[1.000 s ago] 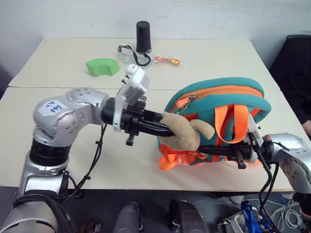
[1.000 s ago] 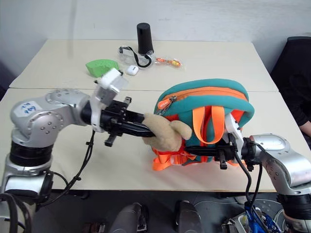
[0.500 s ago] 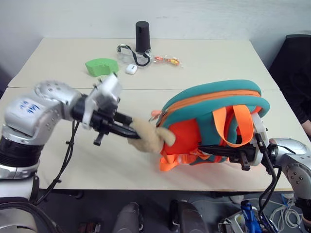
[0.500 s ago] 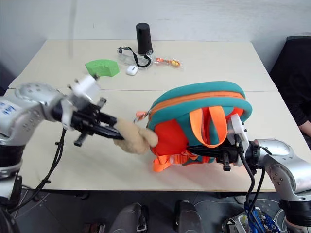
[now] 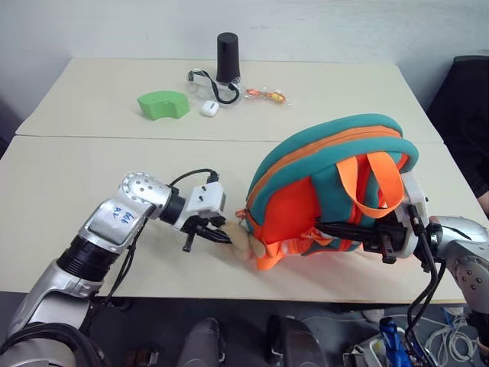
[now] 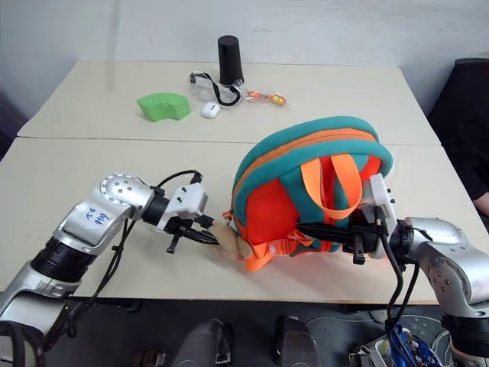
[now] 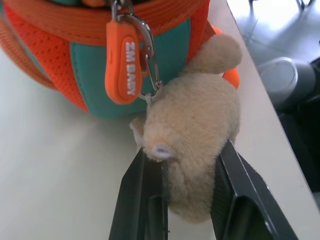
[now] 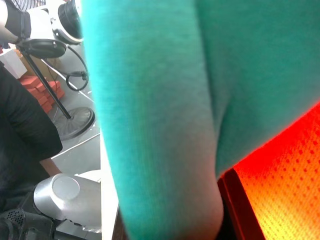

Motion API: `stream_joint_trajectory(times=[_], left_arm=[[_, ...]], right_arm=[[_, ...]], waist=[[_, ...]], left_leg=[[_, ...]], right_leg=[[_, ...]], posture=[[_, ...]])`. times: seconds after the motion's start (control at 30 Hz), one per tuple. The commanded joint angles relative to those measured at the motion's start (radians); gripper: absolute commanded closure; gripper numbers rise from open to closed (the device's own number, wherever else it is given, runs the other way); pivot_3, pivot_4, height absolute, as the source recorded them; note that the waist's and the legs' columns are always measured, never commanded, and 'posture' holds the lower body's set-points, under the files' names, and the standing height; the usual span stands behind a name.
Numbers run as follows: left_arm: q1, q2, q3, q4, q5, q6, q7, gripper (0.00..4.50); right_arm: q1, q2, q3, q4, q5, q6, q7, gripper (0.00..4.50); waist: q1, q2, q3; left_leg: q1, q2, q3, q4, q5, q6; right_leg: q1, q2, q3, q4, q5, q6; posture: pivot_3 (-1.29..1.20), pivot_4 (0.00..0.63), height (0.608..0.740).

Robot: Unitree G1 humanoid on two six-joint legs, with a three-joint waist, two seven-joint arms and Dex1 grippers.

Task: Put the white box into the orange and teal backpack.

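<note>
The orange and teal backpack (image 5: 328, 172) stands on the near table, its orange straps facing me and its zip open, with an orange zip pull (image 7: 122, 60) hanging at its left end. A tan plush bear head (image 7: 195, 125) hangs from that end, low over the table. My left gripper (image 5: 221, 238) is shut on the bear head, one black finger (image 7: 142, 200) on each side of it. My right gripper (image 6: 302, 228) reaches in level from the right, shut on the backpack among its straps. The white box is on the far table, beside the green block.
On the far table stand a black cylinder (image 5: 226, 55), clear safety goggles (image 5: 206, 86), a green curved block (image 5: 162, 104), the small white box and an orange packet (image 5: 267, 95). A person in dark clothes (image 5: 467, 115) is at the right edge.
My left gripper has come down towards the table with the bear head in it. The zip pull slid down to the backpack's left end with it. The right gripper stayed in place.
</note>
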Motion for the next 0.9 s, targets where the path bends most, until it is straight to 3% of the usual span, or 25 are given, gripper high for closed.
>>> stream_joint_trajectory(times=[0.03,0.07,0.1,0.23,0.47,0.5,0.73,0.9], left_arm=[[0.025,-0.017,0.001,0.03,0.028,-0.004,0.012,3.71],[0.023,-0.022,0.017,0.03,0.013,0.011,0.009,3.71],[0.018,-0.023,0.038,0.024,-0.014,0.039,0.0,3.73],[0.008,-0.013,0.114,-0.012,-0.117,0.147,-0.034,2.53],[0.078,0.113,0.272,-0.125,-0.259,0.273,-0.08,0.21],[0.096,0.139,0.3,-0.137,-0.277,0.285,-0.086,0.01],[0.176,0.317,0.547,-0.148,-0.42,0.382,-0.127,0.01],[0.169,0.336,0.628,-0.14,-0.476,0.43,-0.072,0.01]], right_arm=[[-0.002,-0.031,-0.044,-0.037,0.03,0.014,0.004,4.5],[0.003,-0.042,-0.043,-0.038,0.02,0.015,0.005,4.5],[0.006,-0.059,-0.043,-0.035,0.009,0.026,0.002,3.81],[0.021,-0.117,-0.066,-0.025,-0.003,0.058,-0.017,2.51],[0.206,-0.202,-0.318,0.009,-0.012,0.06,0.039,0.01],[0.246,-0.212,-0.376,0.022,-0.018,0.062,0.062,0.0],[0.393,-0.28,-0.752,0.167,0.022,0.173,0.176,0.0],[0.395,-0.257,-0.782,0.191,0.001,0.152,0.171,0.0]], waist=[[0.0,0.0,0.0],[0.0,0.0,0.0],[0.0,0.0,0.0],[0.001,0.0,0.0],[0.001,0.0,0.0],[0.0,0.0,0.0],[-0.002,0.0,0.0],[-0.002,0.001,0.0]], left_leg=[[0.0,0.0,0.0,0.0,0.0,0.0],[0.0,0.0,0.0,0.0,0.0,0.0],[0.001,0.0,0.0,0.0,0.0,0.0],[0.0,0.0,-0.001,0.0,0.0,0.001],[-0.001,0.0,-0.002,0.0,0.0,0.0],[-0.001,0.0,-0.001,0.0,0.0,0.0],[0.001,0.001,-0.001,-0.001,-0.001,0.0],[0.002,0.001,-0.001,-0.001,-0.002,-0.001]], right_leg=[[0.0,0.0,0.0,0.0,0.0,0.0],[0.0,0.0,0.0,0.0,0.0,0.0],[0.001,-0.001,0.0,0.0,0.0,0.0],[0.001,-0.002,-0.001,0.0,0.0,0.0],[0.0,-0.001,-0.001,-0.001,0.0,0.0],[0.001,-0.001,-0.001,-0.001,0.0,0.0],[0.001,-0.002,0.0,-0.001,0.0,0.0],[0.002,-0.002,0.0,-0.002,0.0,-0.001]], posture=[[0.0,0.15,0.74],[0.0,0.15,0.74],[0.0,0.15,0.74],[0.0,0.15,0.74],[0.0,0.15,0.74],[0.0,0.15,0.74],[0.0,0.15,0.74],[0.0,0.15,0.74]])
